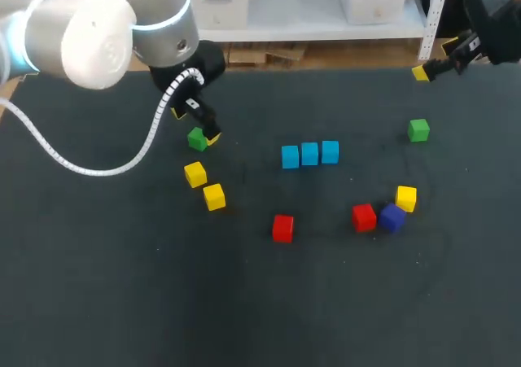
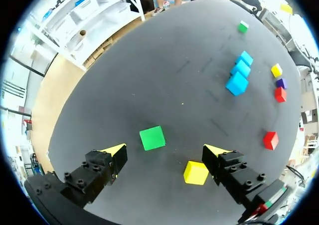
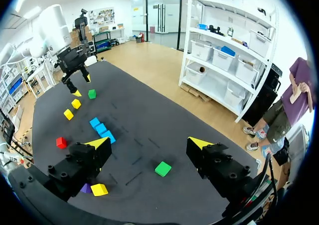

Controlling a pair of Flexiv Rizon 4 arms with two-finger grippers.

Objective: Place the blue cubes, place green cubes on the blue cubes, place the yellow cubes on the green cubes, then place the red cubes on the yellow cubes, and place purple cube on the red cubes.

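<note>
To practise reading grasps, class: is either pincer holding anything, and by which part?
Nothing held. Left pincer open above an untouched green cube; right pincer open, empty.

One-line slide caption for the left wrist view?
Open left end effector poised at a green cube, yellow cube beside it, three blue cubes beyond.

There is room all round the row of blue cubes (image 1: pixel 309 154), but a yellow cube (image 2: pixel 196 172) crowds the green cube (image 2: pixel 152 137) ahead of the left gripper (image 2: pixel 165 150).

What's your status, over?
Left gripper open over green cube, not gripping. Right gripper open, empty. Blue cubes in row, nothing stacked. Yellow cube close beside that green one.
</note>
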